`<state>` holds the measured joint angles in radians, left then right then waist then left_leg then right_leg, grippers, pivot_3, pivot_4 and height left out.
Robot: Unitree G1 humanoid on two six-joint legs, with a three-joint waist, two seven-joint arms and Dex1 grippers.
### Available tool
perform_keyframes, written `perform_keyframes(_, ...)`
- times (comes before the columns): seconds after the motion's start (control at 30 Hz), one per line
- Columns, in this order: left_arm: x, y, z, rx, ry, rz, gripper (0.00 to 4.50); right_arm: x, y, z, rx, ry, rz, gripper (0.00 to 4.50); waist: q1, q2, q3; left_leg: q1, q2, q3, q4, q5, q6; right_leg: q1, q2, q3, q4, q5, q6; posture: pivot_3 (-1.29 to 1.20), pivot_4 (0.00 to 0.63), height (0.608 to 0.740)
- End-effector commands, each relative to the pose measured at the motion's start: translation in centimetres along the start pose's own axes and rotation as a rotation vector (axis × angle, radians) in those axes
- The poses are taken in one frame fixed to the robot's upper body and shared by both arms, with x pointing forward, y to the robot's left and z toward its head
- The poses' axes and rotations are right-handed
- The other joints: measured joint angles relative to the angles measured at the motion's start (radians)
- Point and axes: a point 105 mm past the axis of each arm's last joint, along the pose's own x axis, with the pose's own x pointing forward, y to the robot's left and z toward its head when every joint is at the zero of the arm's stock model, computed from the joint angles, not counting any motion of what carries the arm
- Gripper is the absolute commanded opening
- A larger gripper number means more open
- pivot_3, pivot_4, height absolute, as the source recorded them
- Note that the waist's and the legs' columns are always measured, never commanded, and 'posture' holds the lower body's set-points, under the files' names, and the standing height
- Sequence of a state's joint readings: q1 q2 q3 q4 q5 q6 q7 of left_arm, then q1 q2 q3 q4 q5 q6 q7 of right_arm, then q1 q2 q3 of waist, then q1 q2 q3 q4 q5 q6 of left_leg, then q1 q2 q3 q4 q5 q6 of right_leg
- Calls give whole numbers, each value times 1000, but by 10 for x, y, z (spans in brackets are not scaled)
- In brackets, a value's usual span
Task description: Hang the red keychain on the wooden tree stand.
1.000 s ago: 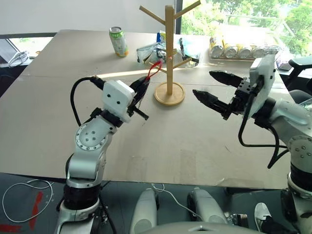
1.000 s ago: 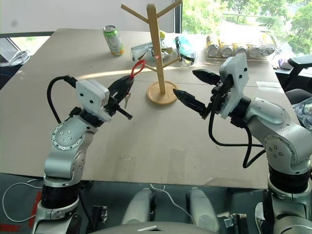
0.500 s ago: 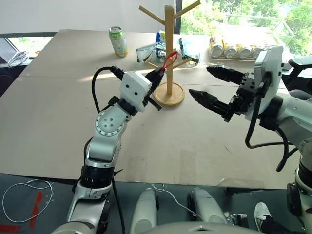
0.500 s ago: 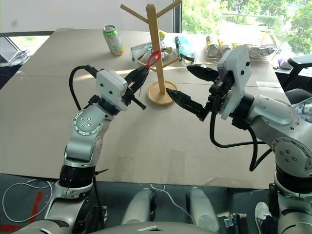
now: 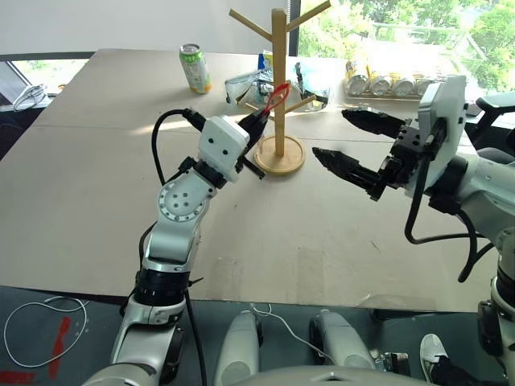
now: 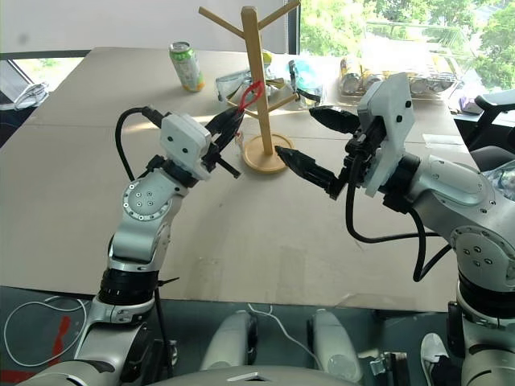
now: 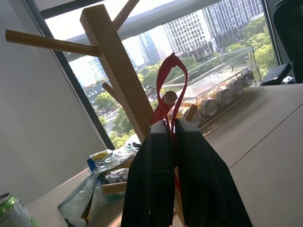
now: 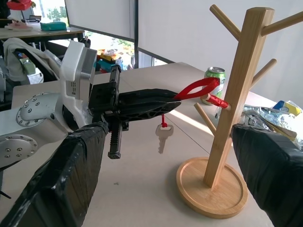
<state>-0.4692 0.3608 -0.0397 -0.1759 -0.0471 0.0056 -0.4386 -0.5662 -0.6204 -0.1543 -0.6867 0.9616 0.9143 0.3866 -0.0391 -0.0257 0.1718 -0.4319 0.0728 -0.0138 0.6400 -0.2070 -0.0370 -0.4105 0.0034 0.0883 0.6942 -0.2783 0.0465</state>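
Bright daylight from far windows (image 5: 402, 24), sunlit streak across table (image 5: 96, 209), sharp focus

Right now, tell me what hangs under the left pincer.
A small silver key dangles below the left pincer on a short red link, clear of the table. The pincer is shut on the red keychain; where link and strap join is hidden between its fingers.

Red strap, pale wood, black fingers

The thin red keychain strap (image 8: 201, 88) contrasts with the light-wood tree stand (image 8: 235, 101); black left gripper (image 7: 171, 142); silver key (image 8: 163, 136); green-and-white drink can (image 5: 195, 68).
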Motion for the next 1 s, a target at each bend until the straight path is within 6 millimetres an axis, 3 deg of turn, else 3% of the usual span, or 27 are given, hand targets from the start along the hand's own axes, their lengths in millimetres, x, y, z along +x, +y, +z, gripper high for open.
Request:
perform_keyframes(0.03,2,9,9,38,-37,26,45,0,3,11,-37,-33,17,4500,0,0,0,0,0,0,0,0,0,0,0,0,0,0,0,0,150,732)
perform_keyframes(0.5,14,4,-8,82,10,-22,45,2,2,13,-44,-38,-1,4500,1,0,0,0,0,0,0,0,0,0,0,0,0,0,0,0,150,732)
perform_keyframes(0.93,21,2,-12,98,12,-22,45,1,3,14,-47,-40,-9,4500,1,0,0,0,0,0,0,0,0,0,0,0,0,0,0,0,150,732)
perform_keyframes(1.0,18,3,-12,80,10,-23,1130,1,3,14,-47,-38,-9,4500,1,0,0,0,0,0,0,0,0,0,0,0,0,0,0,0,150,732)
